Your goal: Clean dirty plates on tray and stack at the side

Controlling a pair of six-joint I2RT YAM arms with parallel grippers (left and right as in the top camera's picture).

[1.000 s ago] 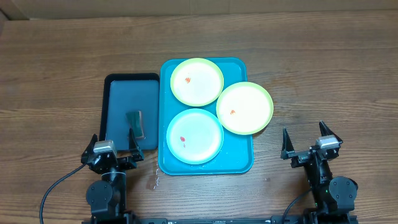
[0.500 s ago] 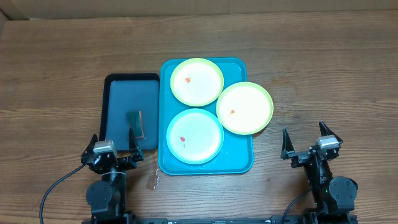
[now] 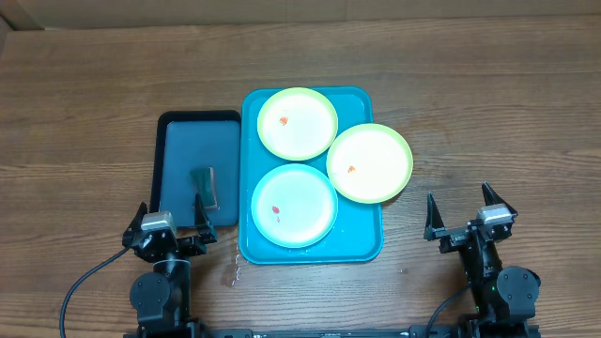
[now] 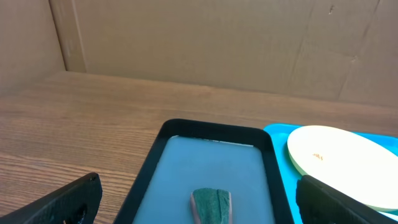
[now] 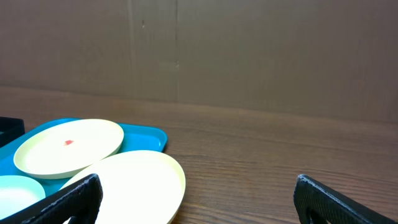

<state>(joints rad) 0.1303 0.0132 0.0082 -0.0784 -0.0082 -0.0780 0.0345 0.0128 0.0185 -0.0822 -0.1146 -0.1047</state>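
My left gripper and right gripper stand wide open, holding nothing, just as a second ago. Of my wrist views only the left shows the green pad in the dark tray; overhead alone shows the blue plate whole. It and two yellow-green plates, each smeared red-orange, lie on the teal tray, the right one overhanging its rim.

A large bright teal rectangular plastic tray with rounded corners lies flat. On its far end sits a pale yellow-green round plastic plate, and on its near end a light blue plate. A second yellow-green plate rests across the right rim, partly overhanging it. Each plate faces up and carries a small red-orange smear.
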